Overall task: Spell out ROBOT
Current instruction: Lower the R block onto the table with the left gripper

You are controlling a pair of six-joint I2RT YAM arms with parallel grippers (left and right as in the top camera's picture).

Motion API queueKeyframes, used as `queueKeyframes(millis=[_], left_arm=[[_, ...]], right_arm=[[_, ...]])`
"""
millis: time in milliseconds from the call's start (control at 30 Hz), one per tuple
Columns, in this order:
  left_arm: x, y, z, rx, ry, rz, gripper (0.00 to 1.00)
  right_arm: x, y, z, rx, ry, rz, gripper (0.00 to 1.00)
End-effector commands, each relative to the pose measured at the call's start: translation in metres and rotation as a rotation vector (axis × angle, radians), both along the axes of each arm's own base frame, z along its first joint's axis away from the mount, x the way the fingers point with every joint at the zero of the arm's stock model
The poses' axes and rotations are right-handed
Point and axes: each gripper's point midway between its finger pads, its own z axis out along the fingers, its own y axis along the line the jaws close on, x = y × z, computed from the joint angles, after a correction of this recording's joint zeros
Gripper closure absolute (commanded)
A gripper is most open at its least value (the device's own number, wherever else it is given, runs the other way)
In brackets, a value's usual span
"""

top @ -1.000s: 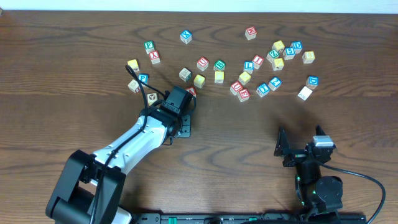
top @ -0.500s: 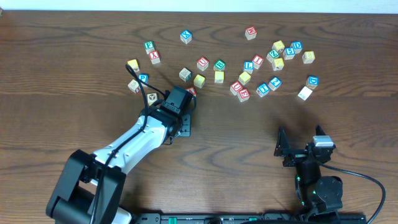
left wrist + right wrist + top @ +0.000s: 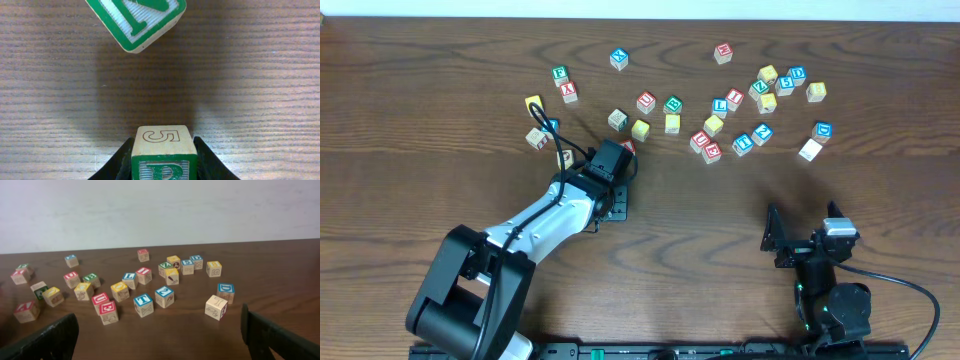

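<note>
R cube (image 3: 162, 150): clamped between the left fingers, a 5 on top, its green letter cut off by the frame edge; at the near-left edge of the scatter.
Left gripper (image 3: 162, 162): closed on the R cube.
Left arm (image 3: 550, 212): stretched diagonally from its near-left base toward the scatter.
N cube (image 3: 135, 20): just ahead, askew, not touching.
B cube (image 3: 672, 104): further right.
Right gripper (image 3: 159, 337): jaws wide, empty, raised, facing the scatter.

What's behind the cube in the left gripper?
Bare table, then a tilted green cube, partly out of frame. The held cube hides the strip of wood right behind itself.
</note>
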Motion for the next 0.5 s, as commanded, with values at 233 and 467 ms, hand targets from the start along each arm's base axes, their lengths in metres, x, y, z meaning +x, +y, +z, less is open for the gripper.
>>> queueKeyframes(millis=[233,467], left_arm=[[-0.0070,0.0057,-0.0135,0.036,0.034,-0.012,0.58],[-0.0075,0.0053,-0.0136,0.034,0.037,-0.013,0.50]], right_arm=[[0.0003,-0.0008,-0.0029,-0.015,0.010,-0.002,0.01],[0.0003,-0.0008,-0.0031,-0.015,0.011,-0.002,0.01]])
